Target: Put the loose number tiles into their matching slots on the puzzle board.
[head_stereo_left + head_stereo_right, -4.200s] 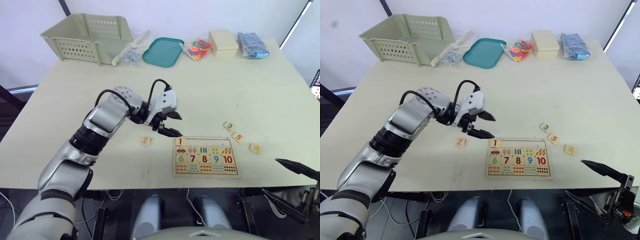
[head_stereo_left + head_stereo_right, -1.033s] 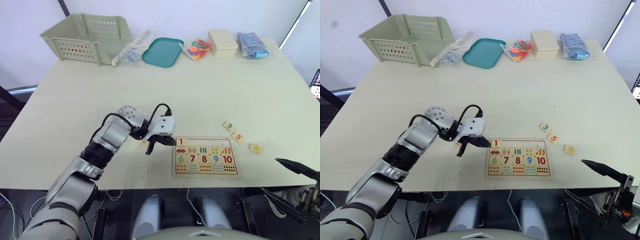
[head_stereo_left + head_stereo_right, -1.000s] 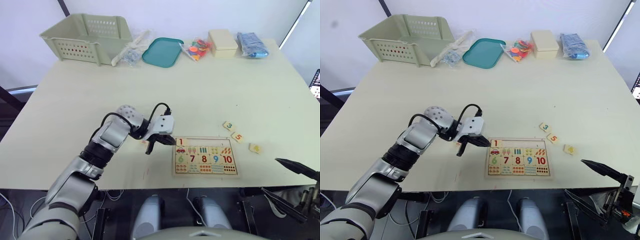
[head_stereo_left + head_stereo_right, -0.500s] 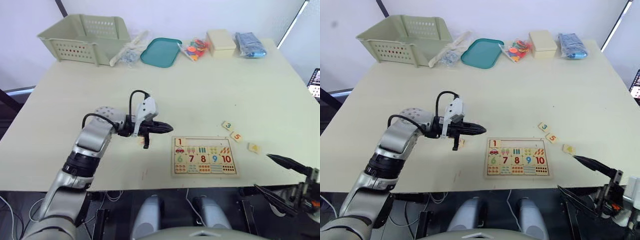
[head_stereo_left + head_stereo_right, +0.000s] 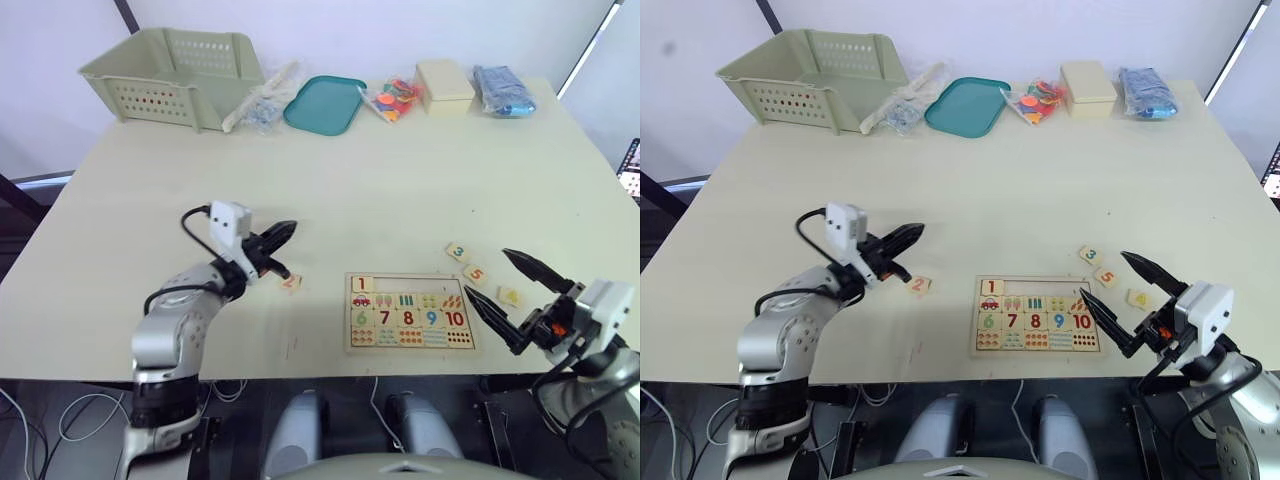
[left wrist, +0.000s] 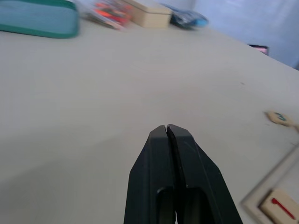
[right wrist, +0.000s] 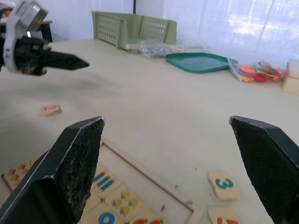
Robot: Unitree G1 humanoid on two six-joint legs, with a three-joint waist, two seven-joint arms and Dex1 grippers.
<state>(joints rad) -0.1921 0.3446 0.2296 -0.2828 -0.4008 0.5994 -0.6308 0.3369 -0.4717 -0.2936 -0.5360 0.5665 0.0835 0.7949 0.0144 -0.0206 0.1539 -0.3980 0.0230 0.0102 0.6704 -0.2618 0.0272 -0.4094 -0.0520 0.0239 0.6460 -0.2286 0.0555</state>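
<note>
The puzzle board [image 5: 410, 345] lies near the table's front edge. Its top row of slots [image 5: 418, 283] is bare apart from tile 1 [image 5: 361, 284], seated in the leftmost one. Tile 2 [image 5: 290, 283] lies on the table just left of the board. Tiles 3 [image 5: 457, 251], 5 [image 5: 474, 273] and 4 [image 5: 510, 296] lie off the board's right end. My left gripper [image 5: 282, 232] is shut and empty, raised above and behind tile 2. My right gripper [image 5: 486, 272] hovers wide open at the board's right end, over tile 5, holding nothing.
A pale green basket [image 5: 175, 75], a teal tray [image 5: 325, 103], bags of small parts [image 5: 395, 97], a cream box [image 5: 446, 83] and a blue bag [image 5: 503, 90] line the table's far edge. Bare tabletop lies between them and the board.
My left gripper has drawn back to the left and closed; tile 2 lies where it was. My right arm has swung in from the lower right toward the board's right end.
</note>
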